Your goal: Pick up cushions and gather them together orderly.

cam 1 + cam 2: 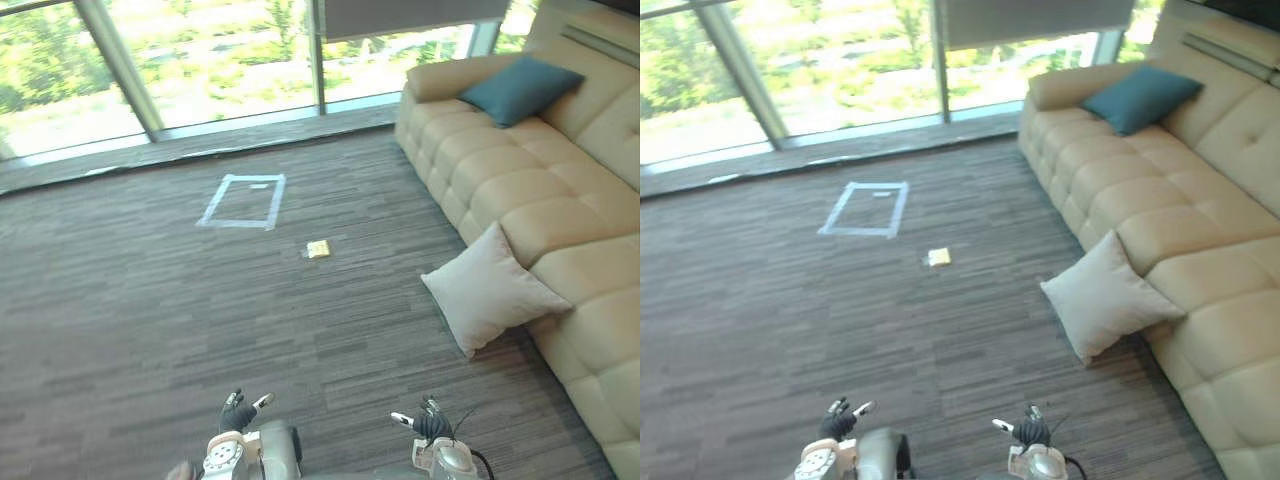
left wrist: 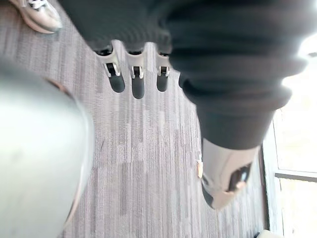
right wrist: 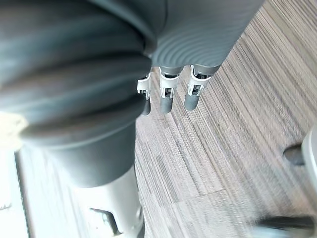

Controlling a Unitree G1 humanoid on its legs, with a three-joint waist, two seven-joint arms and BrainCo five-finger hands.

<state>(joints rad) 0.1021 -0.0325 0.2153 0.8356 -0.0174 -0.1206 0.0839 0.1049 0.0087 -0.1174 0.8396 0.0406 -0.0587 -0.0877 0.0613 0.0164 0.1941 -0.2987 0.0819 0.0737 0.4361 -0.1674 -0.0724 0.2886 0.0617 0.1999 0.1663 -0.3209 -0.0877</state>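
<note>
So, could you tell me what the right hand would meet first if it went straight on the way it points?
Probably the carpet: the right hand points down at it, with nothing visible between.

The grey striped carpet floor (image 1: 150, 300) carried a pale taped rectangle (image 1: 236, 224), a small yellow thing (image 1: 318, 249) near it (perhaps a sponge), and a cream cushion (image 1: 490, 290) propped against the beige sofa (image 1: 500, 170). A teal cushion (image 1: 520, 88) lay on the sofa's far seat.
</note>
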